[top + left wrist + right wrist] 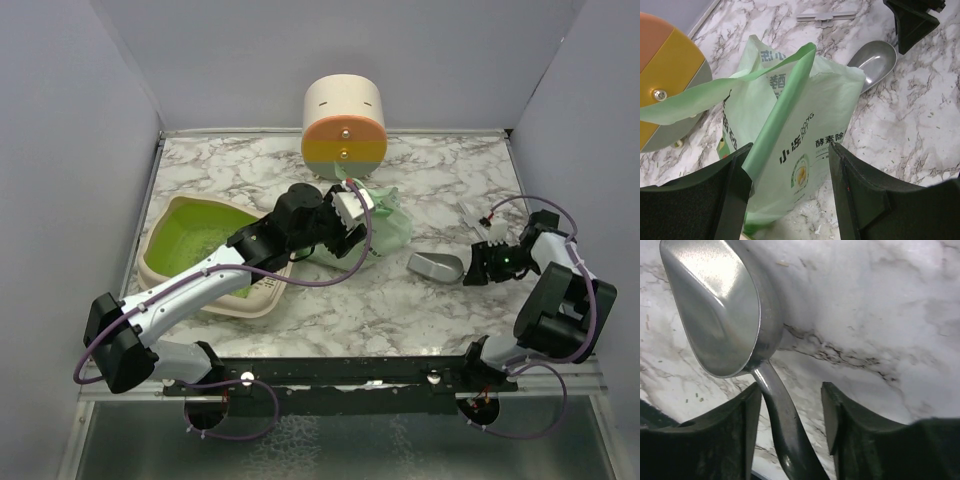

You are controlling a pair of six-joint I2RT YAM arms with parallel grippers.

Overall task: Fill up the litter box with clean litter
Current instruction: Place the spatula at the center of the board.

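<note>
The litter box [262, 296] sits at the left of the table, a cream tray with a lime-green floor; a paler patch shows on that floor, too small to tell what it is. The mint-green litter bag [388, 226] lies at the centre. My left gripper [352, 214] reaches it from the left. In the left wrist view the bag [810, 120] stands between the spread fingers of the left gripper [790, 147], which is open. My right gripper [791, 386] is open around the handle of the metal scoop [715, 305]; the handle rests near the left finger.
A cream cylinder [344, 125] with orange, yellow and teal bands stands at the back centre, close behind the bag. The scoop [437, 265] lies right of the bag. A small white clip [478, 215] lies behind the right gripper. Grains are scattered on the marble [840, 205].
</note>
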